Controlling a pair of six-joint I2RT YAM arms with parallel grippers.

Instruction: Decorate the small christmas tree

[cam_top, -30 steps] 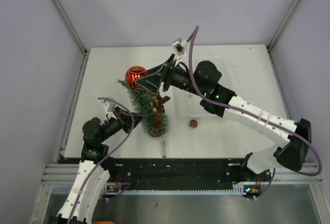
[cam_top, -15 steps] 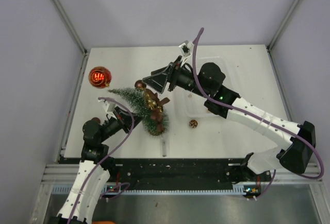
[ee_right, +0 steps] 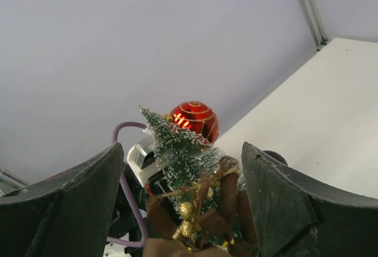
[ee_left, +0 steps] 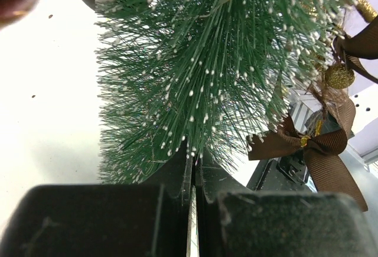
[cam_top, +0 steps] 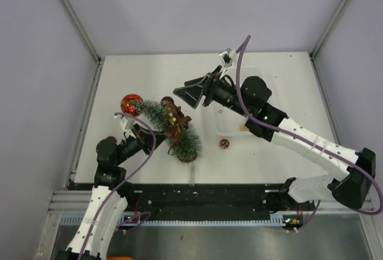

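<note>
The small christmas tree (cam_top: 173, 130) leans across the table, its tip at the left and its wooden base (cam_top: 189, 154) toward the near edge. My left gripper (cam_top: 154, 135) is shut on its lower bristles (ee_left: 195, 145). A red bauble (cam_top: 131, 103) hangs at the tip, also visible behind the tree (ee_right: 177, 145) as the red bauble (ee_right: 198, 118). Brown bows (ee_left: 319, 150) and gold beads (ee_left: 339, 75) run along the tree. My right gripper (cam_top: 182, 92) stands open just right of the tree, touching nothing; its fingers (ee_right: 82, 204) frame the tree from a distance.
A small brown-gold ornament (cam_top: 224, 143) lies on the white table (cam_top: 269, 80) right of the tree. A dark brown bauble (cam_top: 167, 100) sits against the tree's upper side. Grey walls close the table on three sides.
The red bauble has left the right gripper, swung left and now hangs at the tree's tip. The right gripper opened wider and drew back to the right. The tree tilted further left.
</note>
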